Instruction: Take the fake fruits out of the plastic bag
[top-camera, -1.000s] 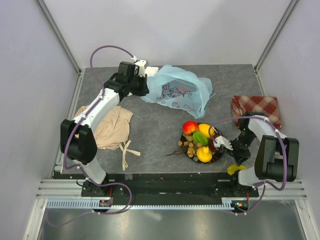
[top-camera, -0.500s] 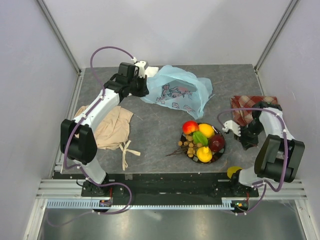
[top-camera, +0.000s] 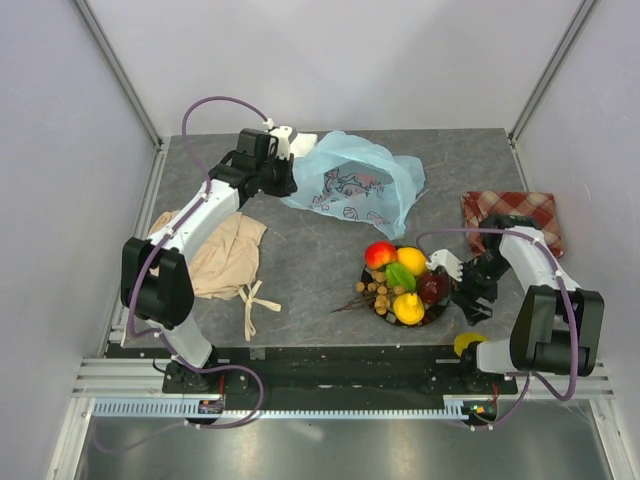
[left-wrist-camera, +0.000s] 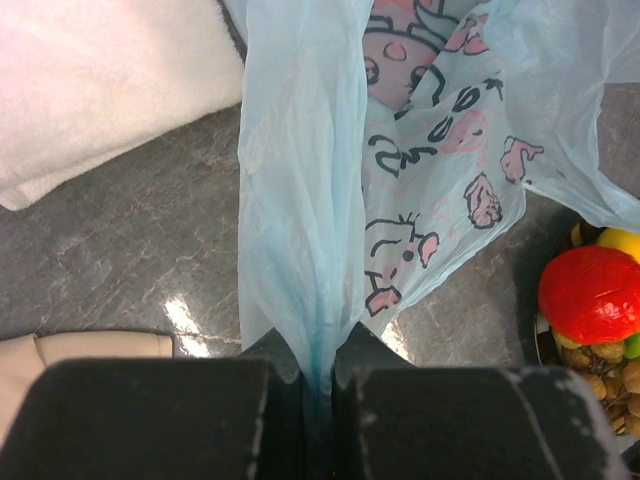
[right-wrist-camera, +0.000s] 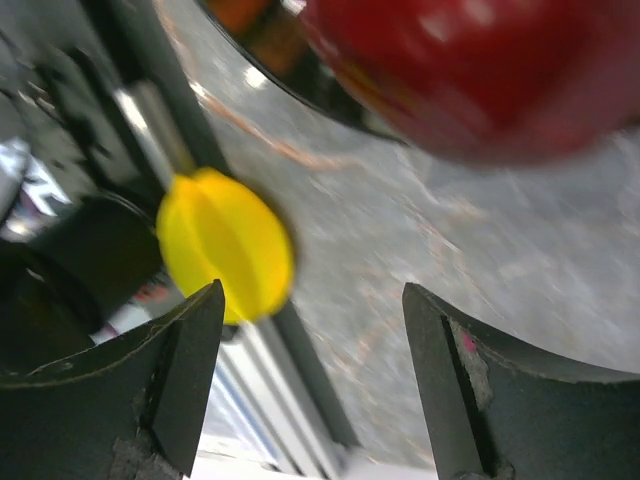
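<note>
- Grey worktop (top-camera: 310, 250): fruits (top-camera: 400, 280) heaped front right, bag (top-camera: 350, 180) far centre.
- Left fingers (left-wrist-camera: 180, 410) stay pinched on the bag.
- Right fingers (right-wrist-camera: 470, 400) have just swung back and spread wide, empty; the stray yellow fruit (top-camera: 466, 343) at the near edge is likely next.

Count on the surface: one plastic bag (top-camera: 350, 180); one beige cloth (top-camera: 220, 255), one white cloth (top-camera: 303, 143), one checked cloth (top-camera: 512, 215); one dish (top-camera: 431, 318); seven fake fruits (top-camera: 380, 254).

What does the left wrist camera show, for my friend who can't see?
The left gripper is shut on a fold of the light-blue plastic bag with pink drawings. A white cloth lies upper left on the gray table, and a red fake fruit shows at the right.
</note>
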